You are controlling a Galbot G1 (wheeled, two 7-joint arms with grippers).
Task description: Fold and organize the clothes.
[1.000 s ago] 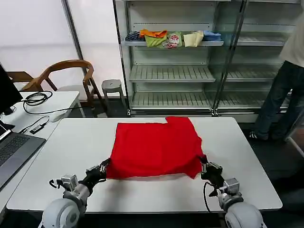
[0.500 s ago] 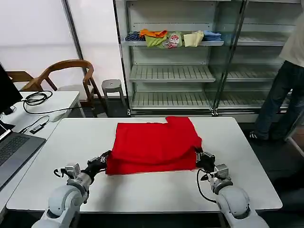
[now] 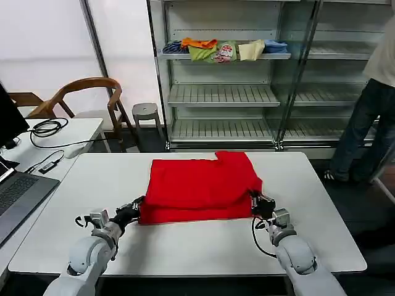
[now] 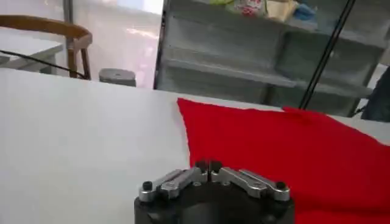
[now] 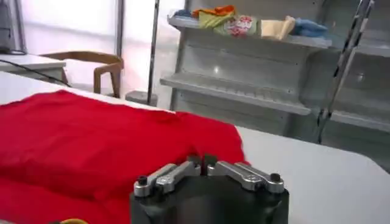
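— Where is the red T-shirt point(image 3: 200, 188) to be found?

— It is spread on the white table point(image 3: 185, 246), roughly at the middle, with its near edge doubled over so that a second layer is seen along the front. Only plain red cloth is shown (no print can be made out from here).

— And how is it placed relative to the grippers?

— The left gripper point(image 3: 137, 206) is set low over the table at the shirt's near left corner, and the right gripper point(image 3: 254, 201) at the near right corner. The folded front edge is stretched between the two.

— Are the fingers closed?

— In the left wrist view the left gripper point(image 4: 207, 165) is seen with its fingertips pressed together, red cloth lying just beyond them. In the right wrist view the right gripper point(image 5: 202, 161) is likewise clenched, at the edge of the shirt's raised fold. The corners are taken to be pinched, though the cloth between the tips themselves is hidden.

— Anything else to be noted?

— Folded garments point(image 3: 225, 49) are laid on a shelf behind the table, and a laptop point(image 3: 18, 194) is seen on a side desk to the robot's left.
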